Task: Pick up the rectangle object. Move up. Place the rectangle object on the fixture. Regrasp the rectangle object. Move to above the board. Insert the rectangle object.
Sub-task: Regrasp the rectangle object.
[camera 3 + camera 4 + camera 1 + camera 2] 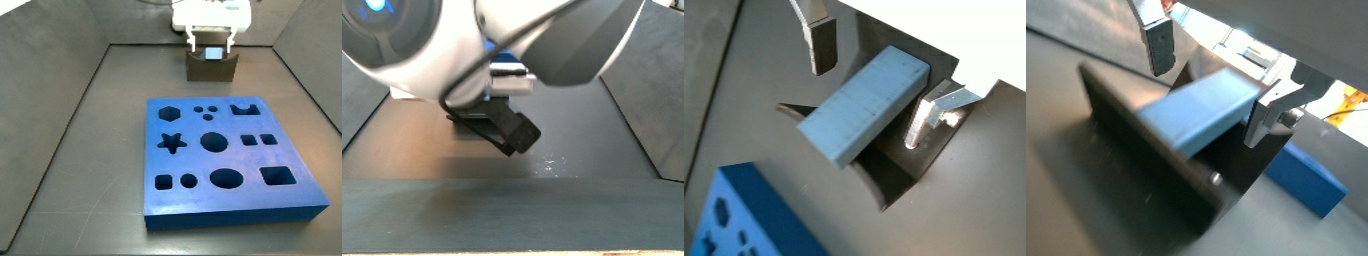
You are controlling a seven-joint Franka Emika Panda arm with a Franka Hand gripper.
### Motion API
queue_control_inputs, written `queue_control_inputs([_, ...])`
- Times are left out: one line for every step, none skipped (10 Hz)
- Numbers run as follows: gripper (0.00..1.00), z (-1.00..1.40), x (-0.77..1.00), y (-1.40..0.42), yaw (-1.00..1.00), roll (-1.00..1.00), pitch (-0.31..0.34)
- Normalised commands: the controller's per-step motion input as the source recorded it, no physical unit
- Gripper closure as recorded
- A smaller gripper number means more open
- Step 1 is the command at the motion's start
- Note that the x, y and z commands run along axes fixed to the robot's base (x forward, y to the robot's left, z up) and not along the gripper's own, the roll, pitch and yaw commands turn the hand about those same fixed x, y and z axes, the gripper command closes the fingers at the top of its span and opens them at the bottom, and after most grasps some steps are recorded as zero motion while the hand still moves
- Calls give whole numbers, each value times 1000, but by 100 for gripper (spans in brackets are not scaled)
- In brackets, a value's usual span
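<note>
Side view, nearest: the board (230, 158), a thick bright blue slab, lies flat on the dark matte surface (80, 140). Its top carries dark cut-outs: hexagon, star, circles, squares, a crown shape. Edges crisp, face smooth.

Beyond it, toward the back wall: the fixture (209, 68), a small dark brownish block, stands on the surface, well apart from the board. The white arm comes down from above, and the tool (211, 45) hangs directly over the fixture, tilted well off vertical.

Wrist views, close in: the tool (871, 85) is spread wide. Its flat silver fingers (822, 42) with dark pads stand on either side of the rectangle object (862, 105), clear of it on both sides as far as can be seen. Nothing is gripped.

The rectangle object (1200, 110) is a pale blue-grey bar, plain, smooth, faintly grainy on its broad face, longer than wide. It lies tilted in the fixture's notch, one end lower than the other. The fixture (1153, 150) reads as dark, hard-edged walls around the bar. A corner of the board (1309, 175) shows beyond it.

The remaining side view is mostly filled by the blurred white arm; the dark fixture (513, 128) shows beneath it, the tool's state unreadable there.
</note>
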Motion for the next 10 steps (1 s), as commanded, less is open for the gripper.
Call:
queue_control_inputs([0, 1000, -22, 5, -5, -32, 55])
queue_control_inputs([0, 1000, -27, -4, 0, 21, 65])
queue_control_inputs([0, 1000, -35, -3, -3, 53, 69])
queue_control_inputs([0, 912, -42, -3, -6, 70, 76])
queue_control_inputs([0, 741, -38, -2, -13, 86, 87])
queue_control_inputs([0, 514, -32, 1, -16, 87, 105])
queue_control_inputs([0, 341, -29, 1, -21, 92, 112])
queue_control_inputs([0, 784, -72, -1000, 25, 1000, 61])
queue_control_inputs([0, 674, -69, -1000, 24, 1000, 59])
queue_control_inputs([0, 631, -90, -1000, 23, 1000, 51])
